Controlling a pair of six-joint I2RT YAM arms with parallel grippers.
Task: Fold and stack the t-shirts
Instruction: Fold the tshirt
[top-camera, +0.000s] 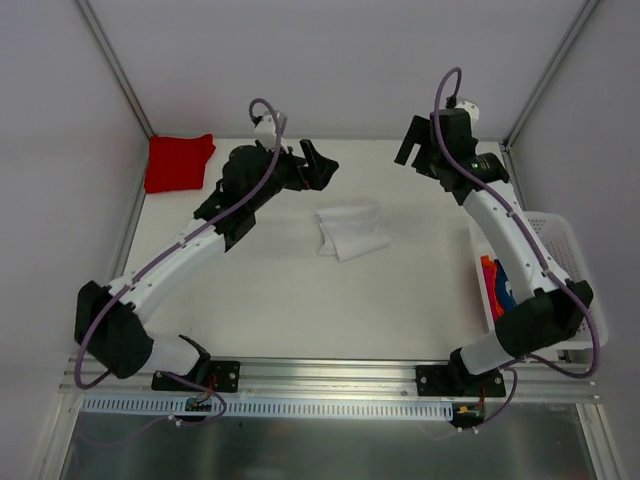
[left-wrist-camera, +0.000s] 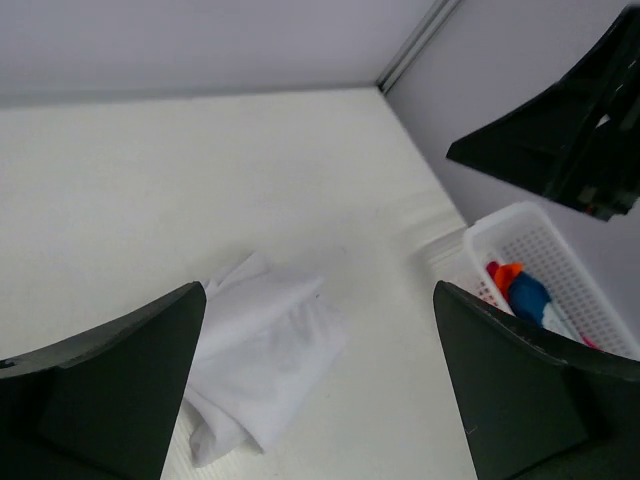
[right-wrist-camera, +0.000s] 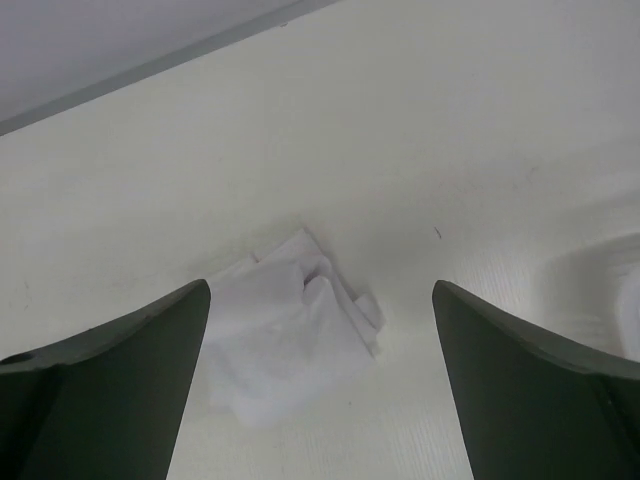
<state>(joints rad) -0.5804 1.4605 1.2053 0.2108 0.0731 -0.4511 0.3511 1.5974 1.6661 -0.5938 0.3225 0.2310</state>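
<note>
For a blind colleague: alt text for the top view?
A crumpled white tee lies in the middle; left claw and right claw hang open, empty, beyond it. A red tee sits far left; a basket at right holds bright cloth.

The white table (top-camera: 280, 290) has a crumpled white t-shirt (top-camera: 352, 230) in its middle, a folded red t-shirt (top-camera: 178, 162) in the far left corner, and a white mesh basket (top-camera: 562, 245) at the right edge.

White t-shirt (top-camera: 350, 231), red t-shirt (top-camera: 178, 162), orange-red t-shirt (top-camera: 487, 268), blue t-shirt (top-camera: 504, 296), white basket (top-camera: 570, 232)
</note>
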